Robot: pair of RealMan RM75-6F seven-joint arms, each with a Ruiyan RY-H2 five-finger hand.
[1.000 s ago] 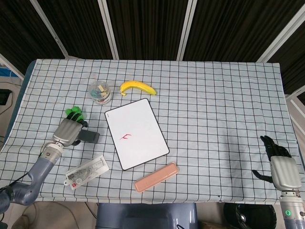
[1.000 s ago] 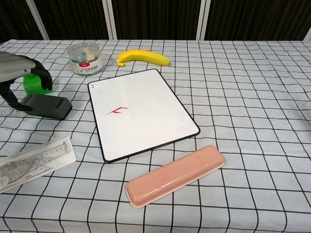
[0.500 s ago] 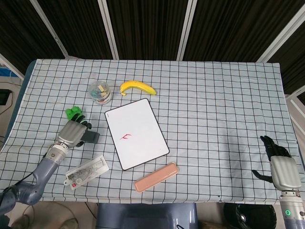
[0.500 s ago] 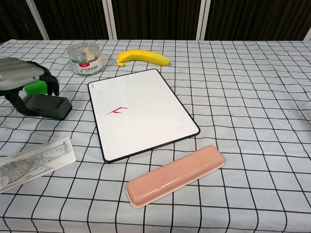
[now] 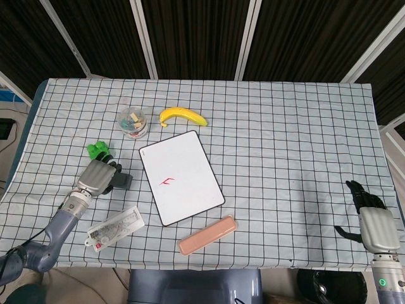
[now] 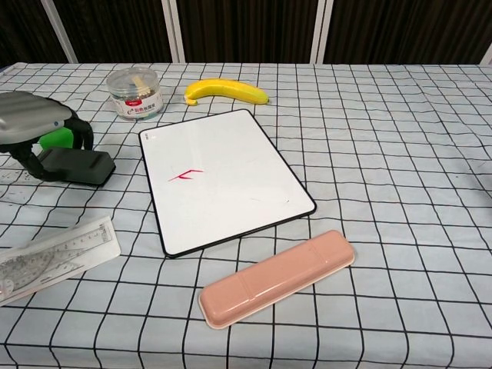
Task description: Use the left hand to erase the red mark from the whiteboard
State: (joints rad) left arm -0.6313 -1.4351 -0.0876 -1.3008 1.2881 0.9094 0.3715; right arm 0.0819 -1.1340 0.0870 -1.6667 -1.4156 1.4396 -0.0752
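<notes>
The whiteboard [image 5: 183,166] [image 6: 231,157] lies flat near the table's middle, with a small red mark [image 5: 168,182] [image 6: 184,175] on its left half. Left of it a dark grey eraser [image 5: 123,181] [image 6: 81,167] lies on the cloth. My left hand [image 5: 96,177] [image 6: 31,127] sits over the eraser's left part, its fingers curled down behind it and the thumb against its near end. My right hand [image 5: 373,221] hovers above the table near its right edge, fingers apart and holding nothing; only the head view shows it.
A green object [image 5: 97,150] [image 6: 55,139] sits just behind my left hand. A clear jar [image 5: 133,121] [image 6: 136,92] and a banana [image 5: 182,116] [image 6: 224,91] lie beyond the board. A clear ruler set [image 5: 116,228] [image 6: 54,257] and a pink case [image 5: 207,235] [image 6: 277,278] lie in front.
My left hand has come down and rightward onto the eraser, and its fingers have curled around it. The eraser has barely shifted. The right hand has not moved.
</notes>
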